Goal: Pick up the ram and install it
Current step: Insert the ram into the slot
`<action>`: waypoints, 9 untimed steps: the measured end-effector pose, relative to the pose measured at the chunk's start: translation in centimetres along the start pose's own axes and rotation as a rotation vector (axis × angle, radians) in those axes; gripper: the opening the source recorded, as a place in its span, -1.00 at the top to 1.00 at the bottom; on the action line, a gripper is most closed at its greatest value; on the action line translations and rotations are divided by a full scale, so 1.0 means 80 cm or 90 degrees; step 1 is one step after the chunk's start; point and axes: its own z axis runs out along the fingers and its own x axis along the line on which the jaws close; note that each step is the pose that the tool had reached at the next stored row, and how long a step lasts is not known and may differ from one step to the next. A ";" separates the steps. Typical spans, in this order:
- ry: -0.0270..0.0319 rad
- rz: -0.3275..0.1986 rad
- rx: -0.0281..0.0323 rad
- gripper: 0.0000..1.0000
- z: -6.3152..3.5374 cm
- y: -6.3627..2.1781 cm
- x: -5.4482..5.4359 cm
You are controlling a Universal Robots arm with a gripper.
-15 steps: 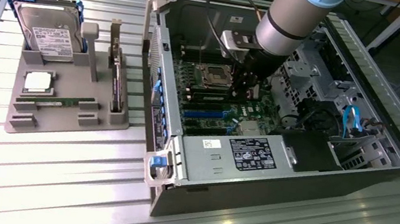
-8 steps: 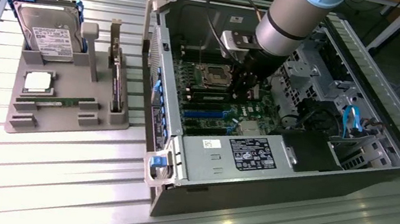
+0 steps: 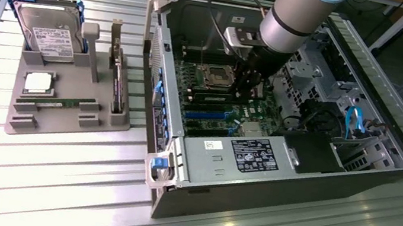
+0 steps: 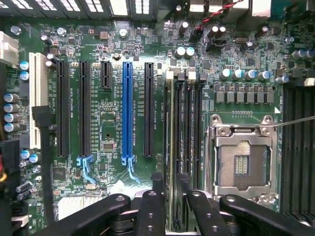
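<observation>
gripper (image 4: 171, 183) jaws apart astride ram (image 4: 173, 142), cpu socket (image 4: 241, 162) just beside.

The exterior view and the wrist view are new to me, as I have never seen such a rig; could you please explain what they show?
The exterior view comes from a camera off the machine. It shows a robot arm reaching down into an open computer case on a slatted metal table. On the exterior view's left, a grey tray holds a hard drive, a silver processor chip, a ram stick and an upright expansion card. The wrist view comes from a camera on the arm, facing the motherboard. The black fingers there are the gripper. They stand apart over the memory slots, beside the empty processor socket, and I see nothing gripped.
</observation>
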 end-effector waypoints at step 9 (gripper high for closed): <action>0.0000 0.000 0.0000 0.50 -0.062 0.001 -0.004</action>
